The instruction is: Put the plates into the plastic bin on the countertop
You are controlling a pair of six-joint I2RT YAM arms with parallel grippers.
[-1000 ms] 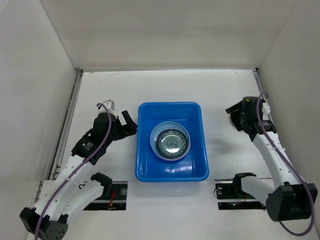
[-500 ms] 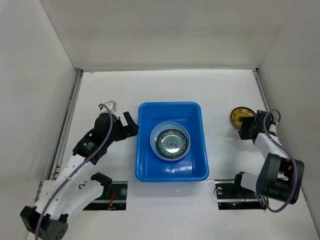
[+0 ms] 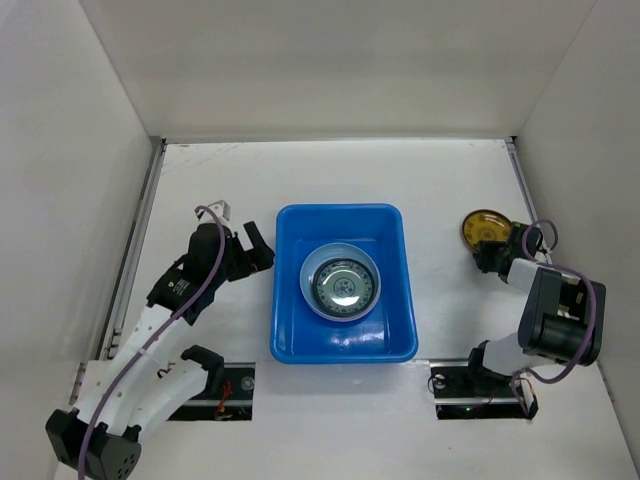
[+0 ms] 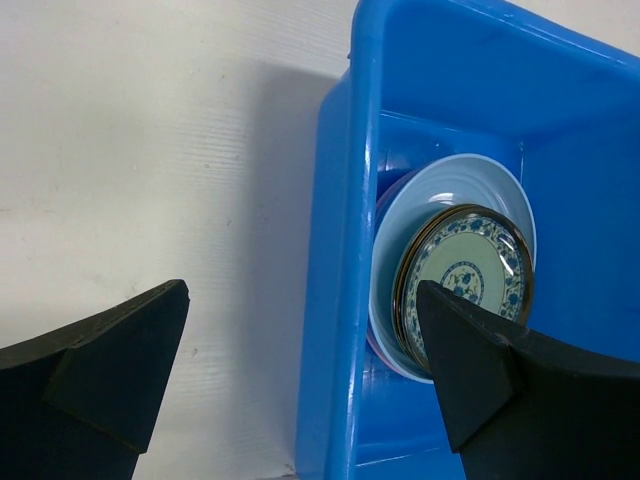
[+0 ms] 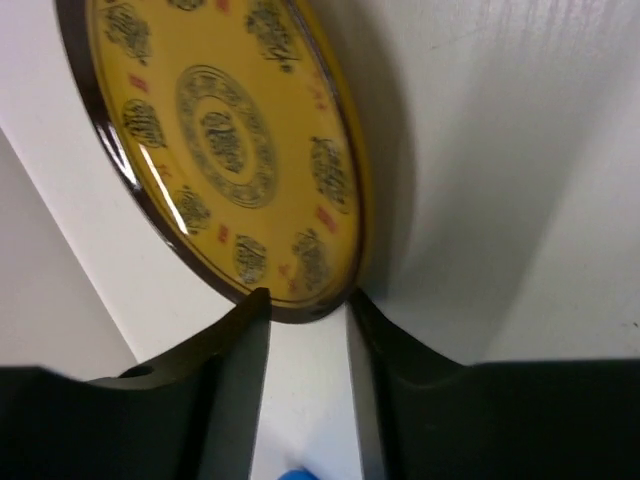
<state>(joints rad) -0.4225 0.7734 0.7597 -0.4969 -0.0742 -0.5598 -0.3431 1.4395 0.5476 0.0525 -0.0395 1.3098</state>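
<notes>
the left gripper (image 3: 256, 250) is wide open and empty, just beside the blue bin (image 3: 288, 300), where plates (image 3: 341, 283) lie stacked. right of the bin, on the table (image 3: 440, 180), the right gripper (image 5: 305, 300) has narrow jaws around a yellow plate's (image 5: 220, 150) rim; if they pinch it i cannot tell.

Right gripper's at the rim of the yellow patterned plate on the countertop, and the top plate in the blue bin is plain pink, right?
One thing is off: the top plate in the blue bin is blue-and-white patterned, not plain pink; the left wrist view shows it. The right gripper is indeed at the rim of the yellow patterned plate on the countertop.
</notes>
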